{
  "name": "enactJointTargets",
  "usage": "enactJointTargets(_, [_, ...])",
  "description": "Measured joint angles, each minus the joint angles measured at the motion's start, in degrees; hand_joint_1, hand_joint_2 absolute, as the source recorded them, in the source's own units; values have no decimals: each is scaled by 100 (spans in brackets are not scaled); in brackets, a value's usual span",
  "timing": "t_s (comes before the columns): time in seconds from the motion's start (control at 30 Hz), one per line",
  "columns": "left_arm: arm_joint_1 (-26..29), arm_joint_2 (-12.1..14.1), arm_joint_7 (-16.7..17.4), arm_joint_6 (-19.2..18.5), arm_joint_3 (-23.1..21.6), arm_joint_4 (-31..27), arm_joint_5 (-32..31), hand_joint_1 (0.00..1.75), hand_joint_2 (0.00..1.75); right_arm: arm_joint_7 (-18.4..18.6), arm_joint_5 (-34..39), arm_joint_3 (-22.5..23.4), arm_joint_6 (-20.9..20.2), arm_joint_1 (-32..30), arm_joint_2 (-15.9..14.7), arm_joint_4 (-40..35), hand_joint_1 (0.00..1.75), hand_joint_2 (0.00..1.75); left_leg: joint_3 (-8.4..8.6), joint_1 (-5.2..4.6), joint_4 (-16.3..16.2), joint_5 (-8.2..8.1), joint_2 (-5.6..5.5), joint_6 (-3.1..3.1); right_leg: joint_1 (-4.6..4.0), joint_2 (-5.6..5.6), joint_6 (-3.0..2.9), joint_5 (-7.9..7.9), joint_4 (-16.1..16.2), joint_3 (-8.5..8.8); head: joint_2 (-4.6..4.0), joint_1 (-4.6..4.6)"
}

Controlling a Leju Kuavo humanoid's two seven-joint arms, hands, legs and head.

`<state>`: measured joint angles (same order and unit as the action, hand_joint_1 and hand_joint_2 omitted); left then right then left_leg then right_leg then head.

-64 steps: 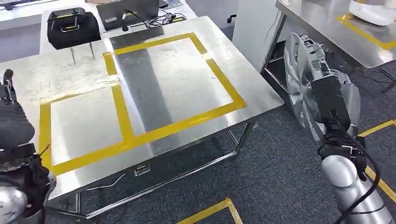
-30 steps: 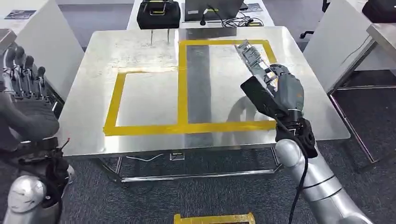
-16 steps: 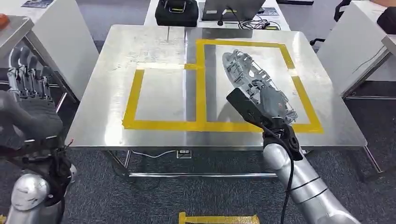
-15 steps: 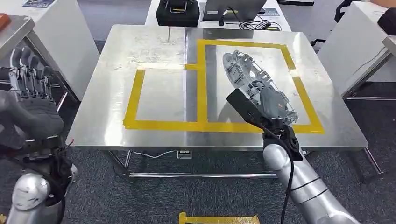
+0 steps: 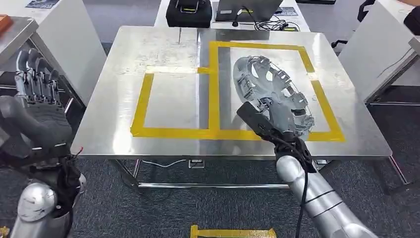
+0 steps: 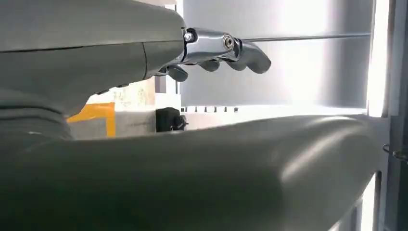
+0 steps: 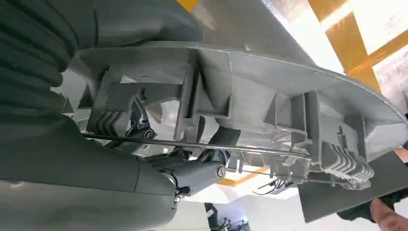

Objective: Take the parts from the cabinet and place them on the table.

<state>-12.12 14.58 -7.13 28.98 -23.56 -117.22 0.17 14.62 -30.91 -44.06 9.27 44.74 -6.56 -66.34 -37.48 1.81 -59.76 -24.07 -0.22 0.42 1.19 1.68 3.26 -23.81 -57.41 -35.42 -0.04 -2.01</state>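
A silver wheel-cover part [image 5: 270, 91] hangs tilted over the right yellow-taped square of the steel table [image 5: 163, 54], its lower rim close to the surface. My right hand [image 5: 279, 130] grips it from the near side, plainly seen in front of the part. In the right wrist view the ribbed back of the part [image 7: 269, 110] lies against my right hand [image 7: 159, 163], whose fingers [image 7: 195, 173] hook a wire ring on it. My left hand [image 5: 37, 104] is raised off the table's left edge, holding nothing; the left wrist view shows its fingers [image 6: 226, 48] stretched out.
A black bag [image 5: 187, 12] and a laptop [image 5: 242, 7] with cables sit beyond the table's far edge. A white cabinet [image 5: 59, 29] stands to the left and another table [image 5: 381, 39] to the right. Yellow tape [image 5: 233, 231] marks the floor.
The whole view swung round to face the table. My right hand carried the part over the right taped square, and the part now tips to show more of its ribbed back.
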Motion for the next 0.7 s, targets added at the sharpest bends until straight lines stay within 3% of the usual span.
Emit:
enactJointTargets(0.43, [-127, -37, -85, -48, -114, 9, 81, 0, 0, -109, 1220, -15, -369, 350, -18, 794, 175, 175, 17, 5, 9, 0, 12, 0, -2, -2, -9, -8, -10, -6, 0, 26])
enactJointTargets(0.7, [-277, -81, -140, -131, -238, 96, 225, 0, 0, -405, 1230, -112, -227, 652, 0, 1517, 175, 175, 20, 4, 8, 3, 6, 3, -1, -2, -7, -4, -9, 11, 0, 13])
